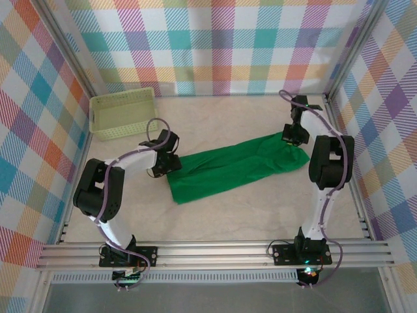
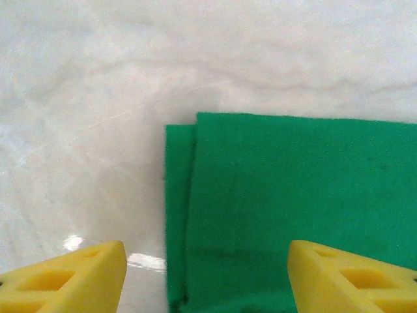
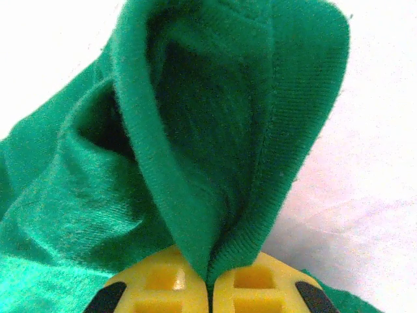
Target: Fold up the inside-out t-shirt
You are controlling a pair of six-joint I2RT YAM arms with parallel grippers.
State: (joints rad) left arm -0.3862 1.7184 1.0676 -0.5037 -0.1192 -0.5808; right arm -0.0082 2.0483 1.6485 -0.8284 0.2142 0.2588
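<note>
- The green t-shirt [image 1: 234, 166] lies on the pale table [image 1: 260, 215], folded into a long band. It runs slantwise from the near-left up toward the far-right.
- The left gripper [image 1: 169, 161] sits at the band's left end. From the wrist view its yellow fingers [image 2: 78, 277] stand well apart with nothing clasped between them.
- Beneath that spread the shirt's edge [image 2: 293, 195] lies flat. Two layers show, the lower one peeking out along the left side. The left finger hangs over bare table, the right one over cloth.
- The right gripper [image 1: 291, 135] is at the band's far-right end. Its yellow pads [image 3: 156, 287] are pressed together, pinching a stitched, ribbed edge of the shirt [image 3: 215, 130].
- From the pinch the fabric rises and curls over in a hooded fold, with dark hollows inside it.
- The cloth bunches and wrinkles near the right arm; the rest of the band lies smoother.
- A pale yellow-green lattice basket [image 1: 124, 112] stands at the far-left of the table, well apart from the shirt.
</note>
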